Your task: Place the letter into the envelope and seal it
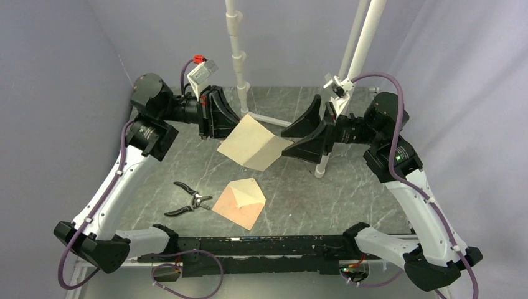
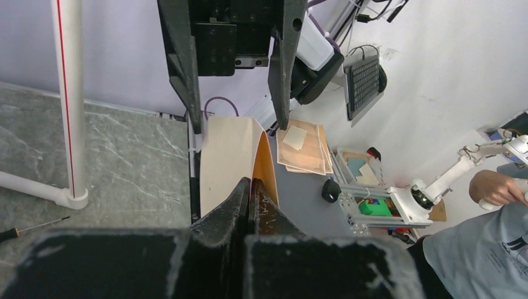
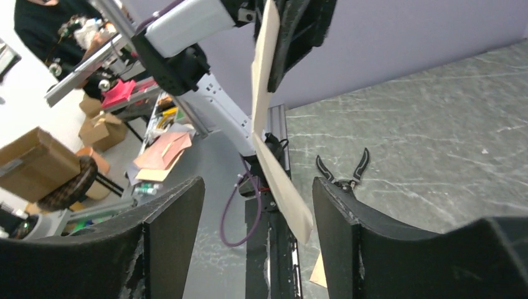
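Left hand (image 1: 235, 123) pinches the bent letter (image 1: 249, 146); the right hand (image 1: 290, 141), gaping wide, may crease it if closed askew

Letter (image 1: 252, 146) between left pincer (image 1: 235, 128) and right pincer (image 1: 287, 142); envelope (image 1: 240, 202) on table (image 1: 348, 187), pliers (image 1: 187, 200) just left.

On my right wrist feed, the right gripper (image 3: 255, 187) stands wide open, its two black fingers (image 3: 168, 230) framing the lower corners. Between them I see the letter (image 3: 261, 81) almost edge-on, a tan sheet bent partway down. Its lower end slants toward my right-hand finger and sits just beside it; I cannot tell whether they touch. At the top the left gripper (image 3: 280, 56) is clamped on the sheet. Beyond, black-handled pliers (image 3: 341, 173) lie on the grey marbled table (image 3: 436, 124).
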### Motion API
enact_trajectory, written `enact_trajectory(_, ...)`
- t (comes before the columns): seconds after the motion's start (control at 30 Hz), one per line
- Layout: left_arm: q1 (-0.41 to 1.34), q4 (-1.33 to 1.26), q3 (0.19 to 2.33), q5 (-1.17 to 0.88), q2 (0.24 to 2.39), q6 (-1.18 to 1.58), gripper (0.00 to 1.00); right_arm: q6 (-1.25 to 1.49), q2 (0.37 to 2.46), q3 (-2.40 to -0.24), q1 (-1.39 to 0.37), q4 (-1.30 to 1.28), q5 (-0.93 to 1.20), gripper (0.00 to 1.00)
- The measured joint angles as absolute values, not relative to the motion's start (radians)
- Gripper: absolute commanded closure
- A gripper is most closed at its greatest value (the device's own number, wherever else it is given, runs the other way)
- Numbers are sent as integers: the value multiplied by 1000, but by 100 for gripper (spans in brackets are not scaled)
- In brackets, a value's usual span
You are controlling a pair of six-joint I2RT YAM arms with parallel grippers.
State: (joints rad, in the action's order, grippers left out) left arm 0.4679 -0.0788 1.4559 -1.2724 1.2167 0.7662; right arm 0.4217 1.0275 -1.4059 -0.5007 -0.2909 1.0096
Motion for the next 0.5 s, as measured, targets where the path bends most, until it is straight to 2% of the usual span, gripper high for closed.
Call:
enact_trajectory(0.07, 468, -99, 1456, -1279, 1217, 777, 98, 421, 1029, -1406, -504, -280, 1045, 43)
enact_trajectory(0.2, 468, -139, 1456, -1281, 1217, 807, 98, 424, 1050, -1413, -515, -269, 1090, 49)
enact_trajectory(0.27, 468, -171, 1454, -1283, 1217, 832, 97, 429, 1070, -1423, -521, -268, 1097, 64)
enact_trajectory(0.37, 468, -216, 1448, -1286, 1217, 860, 98, 441, 1097, -1439, -524, -268, 1099, 93)
enact_trajectory(0.4, 468, -221, 1447, -1286, 1217, 863, 94, 445, 1105, -1445, -524, -267, 1099, 100)
enact_trajectory(0.5, 468, -193, 1449, -1279, 1216, 843, 66, 460, 1114, -1459, -524, -263, 1093, 100)
